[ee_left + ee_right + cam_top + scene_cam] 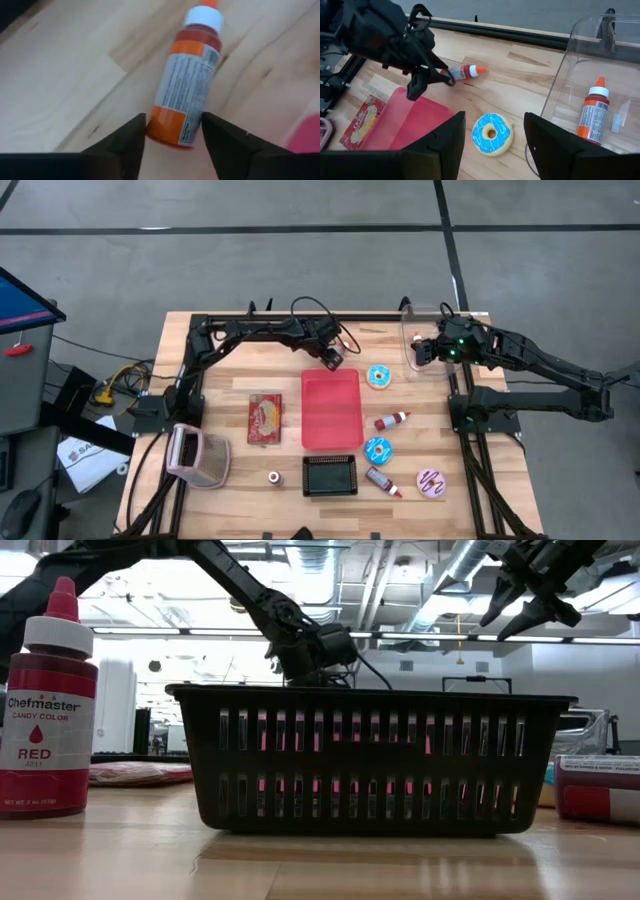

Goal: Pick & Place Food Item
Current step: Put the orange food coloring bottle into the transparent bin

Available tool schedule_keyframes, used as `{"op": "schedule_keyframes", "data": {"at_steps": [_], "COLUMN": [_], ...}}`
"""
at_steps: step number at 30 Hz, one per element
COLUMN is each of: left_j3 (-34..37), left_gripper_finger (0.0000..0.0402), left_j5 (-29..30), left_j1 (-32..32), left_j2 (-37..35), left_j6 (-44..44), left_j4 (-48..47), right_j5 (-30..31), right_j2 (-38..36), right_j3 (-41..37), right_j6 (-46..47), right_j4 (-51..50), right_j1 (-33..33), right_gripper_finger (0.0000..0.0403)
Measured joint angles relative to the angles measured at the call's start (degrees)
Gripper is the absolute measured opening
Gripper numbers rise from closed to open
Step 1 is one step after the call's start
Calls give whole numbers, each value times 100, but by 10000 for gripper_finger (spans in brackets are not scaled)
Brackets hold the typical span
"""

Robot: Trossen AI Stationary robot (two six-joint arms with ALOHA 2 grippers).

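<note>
Straddling the orange bottle (187,80) on the table beyond the pink tray (331,408), the left gripper (172,137) has jaws spread, touching its base — closing off-centre could squirt it away. Right gripper (492,145) waits open.

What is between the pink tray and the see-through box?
A blue-frosted donut lies on the wood between the pink tray and the clear box. The high view shows it best; the right wrist view shows it too.
</note>
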State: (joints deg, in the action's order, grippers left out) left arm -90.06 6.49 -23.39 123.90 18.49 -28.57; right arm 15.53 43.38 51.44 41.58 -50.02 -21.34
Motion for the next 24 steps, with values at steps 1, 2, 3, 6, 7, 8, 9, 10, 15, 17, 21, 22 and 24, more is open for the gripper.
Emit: {"op": "schedule_keyframes", "data": {"at_steps": [1, 2, 3, 6, 7, 8, 9, 10, 15, 17, 21, 22, 24], "left_j3": [0, 0, -2, -4, -4, -4, -3, -1, 7, 4, 6, -2, -2], "left_gripper_finger": [161, 145, 129, 83, 72, 68, 67, 63, 52, 47, 20, 11, 1], "left_j5": [-40, -61, -90, -147, -192, -254, -329, -375, -819, -1012, -1397, -1464, -1445], "left_j1": [-25, -53, -77, -141, -169, -190, -214, -226, -324, -344, -341, -322, -282], "left_j2": [-1, -3, -6, -10, -12, -35, -62, -79, -424, -613, -1030, -1132, -1281], "left_j6": [0, 0, 2, 2, 2, 2, 0, -1, -106, -164, -268, -304, -362], "left_j4": [0, 1, -1, 1, 1, -4, -39, -54, -116, -173, -281, -261, -312], "right_j5": [0, 0, 0, 0, 0, 0, 0, -2, -4, -4, -48, -47, -46], "right_j2": [0, 0, 0, 0, 0, 0, 0, 0, 0, 0, 0, 0, 0], "right_j3": [0, 0, 0, 0, 0, 0, 0, 0, 0, 0, 0, 0, 0], "right_j6": [0, 0, 0, 0, 0, 0, 0, 0, -4, -70, -109, -109, -97], "right_j4": [0, 0, 0, 0, 0, 0, 0, 0, 129, 297, 499, 516, 520], "right_j1": [0, 0, 0, 0, 0, 0, 0, 0, 27, 76, 182, 214, 278], "right_gripper_finger": [194, 194, 194, 194, 194, 194, 194, 194, 194, 194, 194, 194, 194]}}
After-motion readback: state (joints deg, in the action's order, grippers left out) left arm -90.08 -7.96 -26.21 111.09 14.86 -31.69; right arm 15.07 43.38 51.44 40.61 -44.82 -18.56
